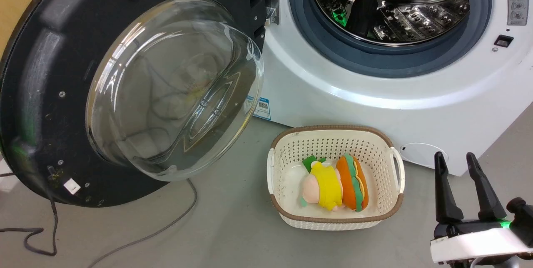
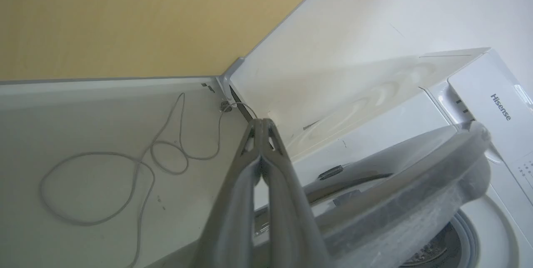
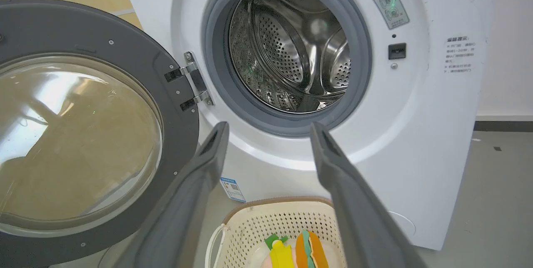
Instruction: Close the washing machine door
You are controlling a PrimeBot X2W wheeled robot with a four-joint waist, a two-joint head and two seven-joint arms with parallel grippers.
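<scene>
Door [image 1: 137, 89]: swung wide, hanging off the machine [image 1: 374, 101]'s left side.
Left end effector [image 2: 261, 123]: pinched together, empty, by door's rim.
Right end effector [image 1: 455, 157]: spread wide, idle.
Risk: we reckon a soft push won't latch it.

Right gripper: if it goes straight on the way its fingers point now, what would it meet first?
Most likely the washing machine: the right gripper aims at the lower gasket of the open drum mouth, passing above the basket. Depth is unclear, so the exact spot is uncertain.
</scene>
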